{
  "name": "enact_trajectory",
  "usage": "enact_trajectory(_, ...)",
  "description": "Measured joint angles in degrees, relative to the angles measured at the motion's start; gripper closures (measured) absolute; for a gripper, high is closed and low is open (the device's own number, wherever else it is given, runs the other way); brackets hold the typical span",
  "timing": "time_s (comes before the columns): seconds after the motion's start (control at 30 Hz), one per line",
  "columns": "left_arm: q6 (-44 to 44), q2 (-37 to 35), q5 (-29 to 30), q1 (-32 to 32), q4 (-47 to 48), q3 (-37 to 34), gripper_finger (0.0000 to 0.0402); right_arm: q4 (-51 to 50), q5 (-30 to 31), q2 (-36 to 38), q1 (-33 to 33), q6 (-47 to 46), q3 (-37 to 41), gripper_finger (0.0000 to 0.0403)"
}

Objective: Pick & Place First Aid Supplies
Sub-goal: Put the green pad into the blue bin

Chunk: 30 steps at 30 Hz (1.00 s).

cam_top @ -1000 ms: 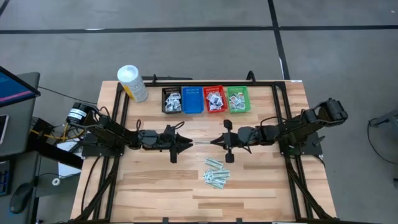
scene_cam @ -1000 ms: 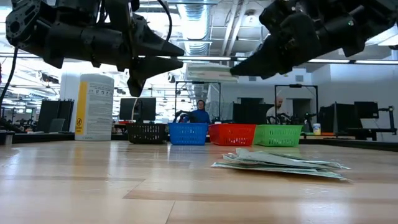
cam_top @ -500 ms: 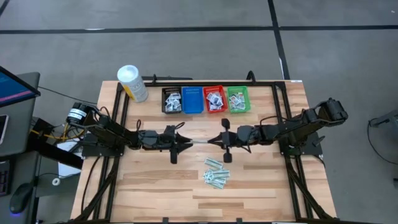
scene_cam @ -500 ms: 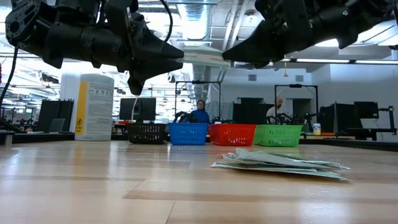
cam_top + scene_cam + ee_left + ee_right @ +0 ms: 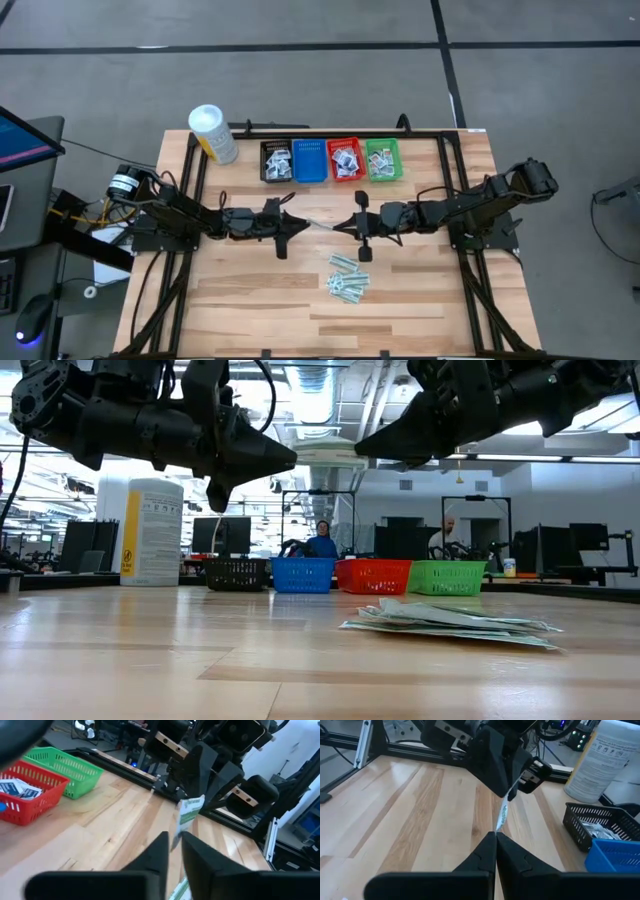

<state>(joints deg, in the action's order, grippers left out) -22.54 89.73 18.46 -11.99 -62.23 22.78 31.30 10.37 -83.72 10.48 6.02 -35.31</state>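
Observation:
A narrow pale-green strip [image 5: 321,225] hangs in the air between my two grippers, above the table's middle. My left gripper [image 5: 303,222] is shut on its left end and my right gripper [image 5: 340,227] on its right end. The strip also shows in the left wrist view [image 5: 189,811] and the right wrist view [image 5: 503,814]. In the low view both grippers are high above the wood. A loose pile of white packets and green strips [image 5: 347,279] [image 5: 450,624] lies flat on the table, nearer than my right gripper. My left gripper pinches the strip's left end [image 5: 175,840] between its two fingers, coming level from the table's left and lying along the strip. The strip is lifted clear of the table. My right gripper pinches the strip's right end [image 5: 498,827] between its fingertips, level from the table's right and along the strip, which spans the gap to the other gripper.
Black [image 5: 277,160], blue [image 5: 309,160], red [image 5: 346,159] and green [image 5: 382,159] mesh baskets stand in a row along the far side, most holding packets. A tall white tub with a yellow label [image 5: 213,133] stands at the far left corner. People sit in the room behind [image 5: 322,543].
My right gripper has moved a little toward the table's left, closer to my left gripper, and has risen slightly. The strip between them has gone from level to slightly slanted, and my left gripper, open before, has closed on its left end.

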Motion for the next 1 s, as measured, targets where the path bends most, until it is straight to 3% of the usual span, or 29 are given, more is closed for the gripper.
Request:
enact_trajectory(0.1,0.8,0.0,0.0,0.0,-0.8,0.0,0.0392,-0.1,0.0,0.0,0.0,0.0,0.0,0.0401)
enact_trajectory(0.47,1.3,0.0,-0.5,-0.1,-1.1,0.0,0.0397,-0.4,0.2,0.0,0.0,0.1,0.0,0.0386)
enact_trajectory(0.7,1.3,0.0,-0.9,-0.5,-0.9,0.0,0.0397,-3.6,10.1,0.0,-0.1,0.1,0.0,0.0314)
enact_trajectory(0.83,1.3,0.0,-0.9,-0.5,-0.8,0.0,0.0396,-3.2,9.9,0.0,0.1,-1.1,0.0,0.0268)
enact_trajectory(1.0,1.3,0.0,-0.9,-0.5,-0.8,0.0,0.0397,-3.7,5.2,0.0,0.1,-5.4,0.0,0.0208)
